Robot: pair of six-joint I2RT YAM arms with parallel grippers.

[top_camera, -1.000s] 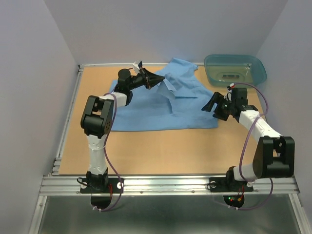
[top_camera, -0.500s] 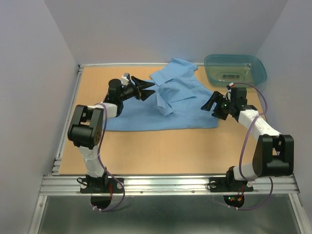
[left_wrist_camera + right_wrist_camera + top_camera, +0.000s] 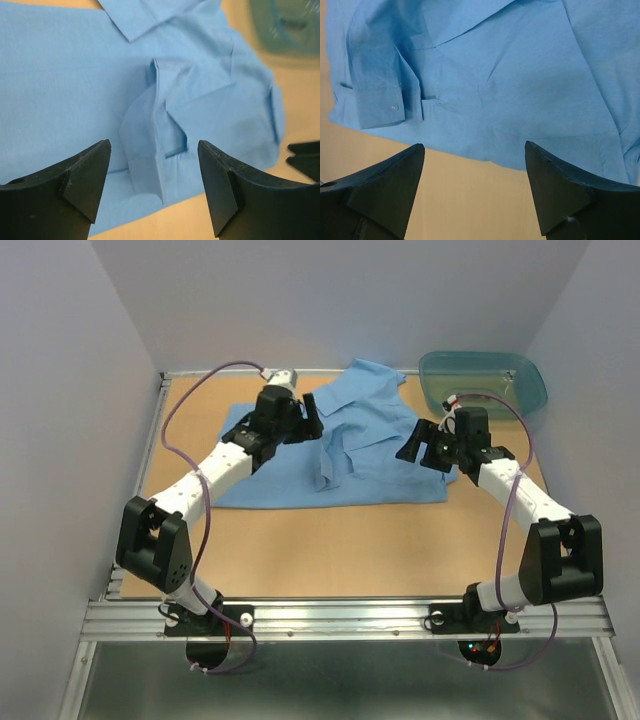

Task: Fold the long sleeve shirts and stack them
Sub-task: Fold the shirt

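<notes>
Tan wooden desk fills the pale-walled cell, and the plain light blue cotton button-up shirt lies spread across its far centre, partly folded. At the far right sits the translucent teal plastic tub. Over the shirt's left half the left end effector hovers wide open, holding nothing. The right end effector gapes equally empty above the right near hem. The folded-in sleeve cuff looks rumpled, so a tidy fold probably means pinching only the fabric edges and laying them flat.

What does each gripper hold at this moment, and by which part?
Nothing is held. The left gripper and the right gripper both stand open above the light blue shirt, with no cloth between their fingers.
</notes>
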